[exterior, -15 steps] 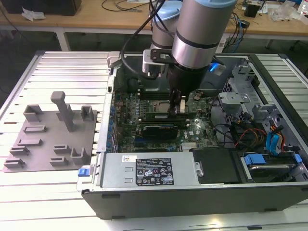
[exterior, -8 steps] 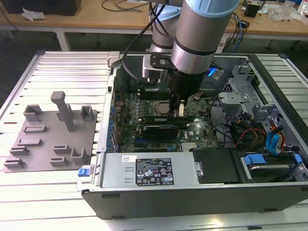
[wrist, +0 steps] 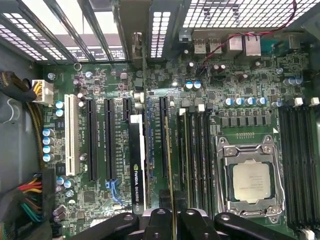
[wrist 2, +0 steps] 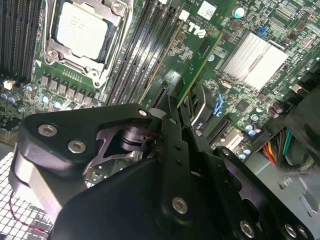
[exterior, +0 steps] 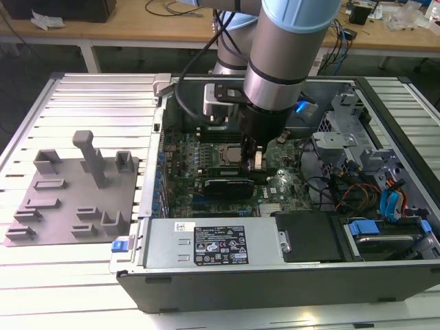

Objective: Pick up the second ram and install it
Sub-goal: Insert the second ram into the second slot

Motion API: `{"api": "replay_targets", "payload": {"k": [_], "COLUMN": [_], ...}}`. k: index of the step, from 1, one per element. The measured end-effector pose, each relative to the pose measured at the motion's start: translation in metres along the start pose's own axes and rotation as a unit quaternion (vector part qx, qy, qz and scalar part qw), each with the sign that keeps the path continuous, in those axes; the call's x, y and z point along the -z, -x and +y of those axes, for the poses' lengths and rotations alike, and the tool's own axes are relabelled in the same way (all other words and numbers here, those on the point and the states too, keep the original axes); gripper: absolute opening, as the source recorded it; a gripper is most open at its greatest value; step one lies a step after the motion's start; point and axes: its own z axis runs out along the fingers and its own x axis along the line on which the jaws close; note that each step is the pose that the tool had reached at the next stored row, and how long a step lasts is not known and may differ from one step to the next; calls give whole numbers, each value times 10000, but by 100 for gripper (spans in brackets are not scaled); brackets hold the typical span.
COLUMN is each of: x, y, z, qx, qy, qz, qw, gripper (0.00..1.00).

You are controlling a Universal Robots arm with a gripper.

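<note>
Second wrist view shows the gripper [wrist 2: 182, 112] with jaws clamped on the second ram [wrist 2: 200, 67] mid-frame; first wrist view shows it edge-on [wrist: 171, 190].

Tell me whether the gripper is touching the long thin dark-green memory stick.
Touching. In the second wrist view the gripper has its fingers closed on the edge-on dark-green memory stick, no gap showing, above the motherboard.
</note>
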Motion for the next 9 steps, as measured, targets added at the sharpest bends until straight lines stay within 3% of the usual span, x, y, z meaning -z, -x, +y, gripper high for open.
{"api": "replay_targets", "payload": {"k": [9], "x": [-104], "y": [9], "z": [-7], "qx": [0], "qy": [0], "qz": [0], "qw": [10000], "gripper": [11]}}
